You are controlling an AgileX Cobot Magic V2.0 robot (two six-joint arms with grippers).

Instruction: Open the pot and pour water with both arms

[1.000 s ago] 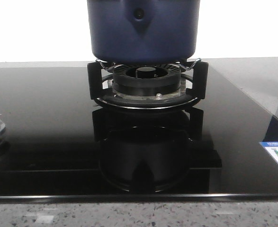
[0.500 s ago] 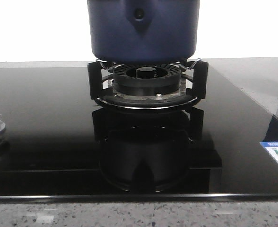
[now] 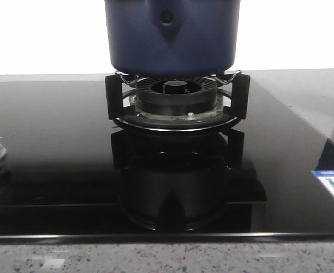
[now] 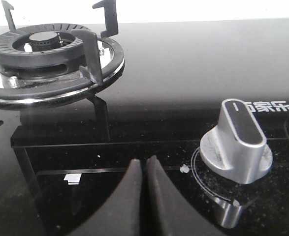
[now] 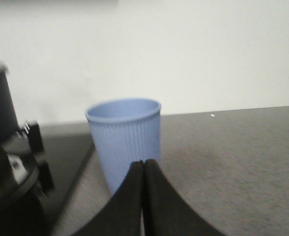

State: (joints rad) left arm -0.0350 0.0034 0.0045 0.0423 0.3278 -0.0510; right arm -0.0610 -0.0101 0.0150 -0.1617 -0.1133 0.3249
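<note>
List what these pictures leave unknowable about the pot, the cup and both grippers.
- The pot: the front view's upper edge cuts off its rim, so lid and contents stay unknown; in the right wrist view it is a blurred sliver.
- Blue cup: its inside is hidden by its own wall.
- Left gripper and right gripper: fingers together, holding nothing; neither appears in the front view.

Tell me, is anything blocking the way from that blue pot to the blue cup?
Nothing visible does. The pot sits on the burner grate; the cup stands off the cooktop's right edge on the bare counter, with only open glass between. Both grippers are shut, holding nothing.
</note>
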